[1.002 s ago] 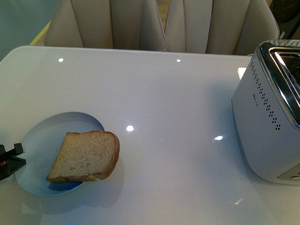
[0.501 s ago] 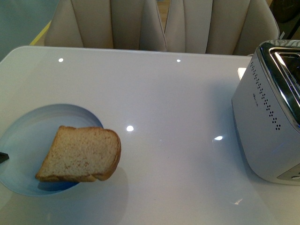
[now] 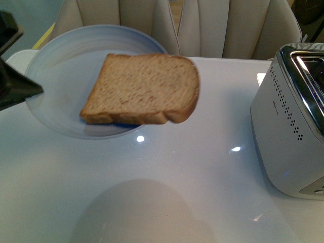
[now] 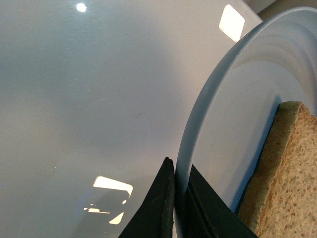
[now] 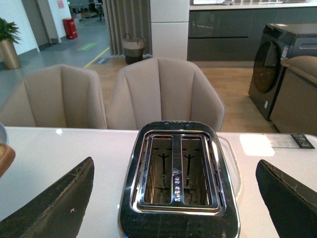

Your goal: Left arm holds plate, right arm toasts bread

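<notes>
1. The slice of light-brown wholemeal bread (image 3: 144,88), with speckled crumb and a darker tan crust, lies flat on the round, pale bluish-white plate (image 3: 58,76). Its right part hangs out over the rim.
2. The plate is up off the glossy white counter (image 3: 212,101), at the far left, and a soft shadow lies on the near surface below it.
3. The black, angular left end effector (image 3: 12,76) is clenched on the plate's left rim. In the left wrist view the rim sits pinched between its two dark fingers.
4. The right end effector (image 5: 174,163) is released and empty, with its fingers spread wide. It faces the white-and-chrome two-slot toaster (image 3: 291,126) at the right, and both slots are empty.
5. The slice is probably light, soft and easily crushed. The overhanging crust edge looks like the best place to grip it, pinched gently across its thickness.
6. The plate looks smooth and stiff, so the bread could slide if the plate tilts.
</notes>
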You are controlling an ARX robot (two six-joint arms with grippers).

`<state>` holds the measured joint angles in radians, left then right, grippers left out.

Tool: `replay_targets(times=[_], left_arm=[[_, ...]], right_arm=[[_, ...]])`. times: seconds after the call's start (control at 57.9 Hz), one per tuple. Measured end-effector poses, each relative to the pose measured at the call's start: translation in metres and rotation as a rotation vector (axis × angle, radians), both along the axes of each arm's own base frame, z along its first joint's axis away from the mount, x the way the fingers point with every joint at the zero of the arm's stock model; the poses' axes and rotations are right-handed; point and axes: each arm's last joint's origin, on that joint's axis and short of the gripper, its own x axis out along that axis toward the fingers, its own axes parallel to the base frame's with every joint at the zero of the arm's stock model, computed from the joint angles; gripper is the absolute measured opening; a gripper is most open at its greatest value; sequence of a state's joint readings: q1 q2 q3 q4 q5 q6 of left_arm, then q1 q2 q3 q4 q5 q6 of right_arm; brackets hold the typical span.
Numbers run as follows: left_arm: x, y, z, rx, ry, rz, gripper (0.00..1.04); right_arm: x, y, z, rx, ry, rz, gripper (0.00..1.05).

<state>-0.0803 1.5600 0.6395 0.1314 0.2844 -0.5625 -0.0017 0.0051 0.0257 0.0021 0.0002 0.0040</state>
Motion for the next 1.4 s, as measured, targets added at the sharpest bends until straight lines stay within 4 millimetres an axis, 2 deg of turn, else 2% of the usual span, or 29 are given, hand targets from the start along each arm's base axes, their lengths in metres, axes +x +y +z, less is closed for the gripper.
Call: replay_targets(times=[0.173,0.432,0.673,0.898,1.399], left_arm=[[0.006,-0.038,0.026,-0.017,-0.033,-0.052,0.03],[0.004,-0.089,0.048,-0.054,-0.041,-0.123,0.03],[-0.008,-0.12,0.059,-0.055,-0.018,-0.167,0.03],[-0.015,-0.131,0.067,-0.084,-0.017,-0.177,0.03],[-0.016,-0.134,0.068,-0.103,-0.004,-0.164,0.03]], right_arm=[[0.0,0.0,0.0,0.0,0.0,0.0,0.96],[0.0,0.0,0.0,0.0,0.0,0.0,0.96],[0.0,0.0,0.0,0.0,0.0,0.0,0.96],[0.0,0.0,0.0,0.0,0.0,0.0,0.96],[0.0,0.0,0.0,0.0,0.0,0.0,0.96]])
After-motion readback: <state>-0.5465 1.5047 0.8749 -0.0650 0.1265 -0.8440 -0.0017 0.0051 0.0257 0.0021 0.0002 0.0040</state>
